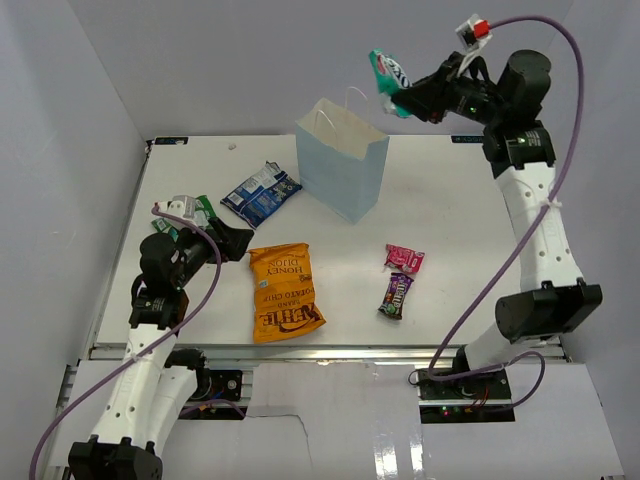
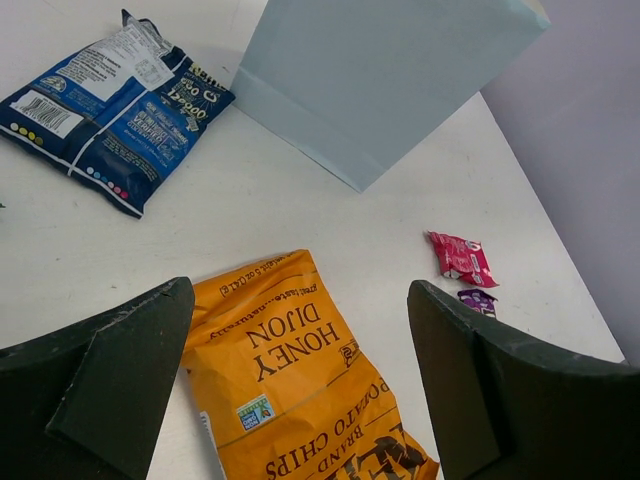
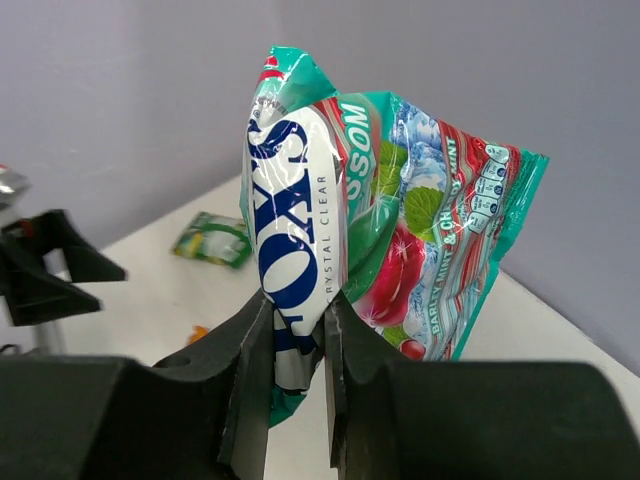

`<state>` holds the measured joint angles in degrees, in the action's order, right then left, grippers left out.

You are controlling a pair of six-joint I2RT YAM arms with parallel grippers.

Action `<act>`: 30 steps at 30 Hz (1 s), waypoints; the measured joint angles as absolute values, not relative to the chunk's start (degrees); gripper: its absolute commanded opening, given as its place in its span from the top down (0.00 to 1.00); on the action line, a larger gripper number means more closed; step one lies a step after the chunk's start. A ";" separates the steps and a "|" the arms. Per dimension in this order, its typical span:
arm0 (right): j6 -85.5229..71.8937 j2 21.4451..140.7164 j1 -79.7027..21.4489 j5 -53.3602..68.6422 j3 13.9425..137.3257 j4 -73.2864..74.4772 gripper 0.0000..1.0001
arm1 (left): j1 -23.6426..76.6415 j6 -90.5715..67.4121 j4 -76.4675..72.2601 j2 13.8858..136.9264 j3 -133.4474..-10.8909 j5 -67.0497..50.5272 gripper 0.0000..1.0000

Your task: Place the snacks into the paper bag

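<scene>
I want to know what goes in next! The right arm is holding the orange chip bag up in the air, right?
No. The right gripper holds the teal-green packet up in the air; the orange chip bag lies on the table. The right wrist view shows it.

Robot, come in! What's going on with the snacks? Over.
Right gripper shut on teal-green packet, high beside paper bag. Left gripper open by orange chip bag. Nothing blocking the bag's mouth.

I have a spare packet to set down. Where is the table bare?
Bare: between the paper bag and the right arm; between orange chip bag and pink packet. Crowded: left edge, around left hand, green packet, blue chip bag.
</scene>
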<state>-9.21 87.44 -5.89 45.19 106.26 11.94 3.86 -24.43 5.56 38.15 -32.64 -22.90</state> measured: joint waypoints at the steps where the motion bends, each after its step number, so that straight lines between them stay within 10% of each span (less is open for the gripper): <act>1: -11.44 89.43 -7.18 46.78 107.83 10.33 0.92 | 3.86 -24.40 5.58 38.44 -32.64 -22.81 0.02; 23: -28.71 111.92 -13.45 55.37 112.97 -3.92 0.88 | 2.98 -23.77 5.98 40.80 -32.75 -21.91 0.02; 30: -20.86 111.90 -13.52 49.82 111.85 1.91 0.46 | 2.28 -23.81 5.93 41.01 -32.75 -22.31 0.02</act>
<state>-20.86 111.90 -13.52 49.82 111.85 1.91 2.28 -23.81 5.93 41.01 -32.75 -22.31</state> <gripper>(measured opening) 0.443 0.979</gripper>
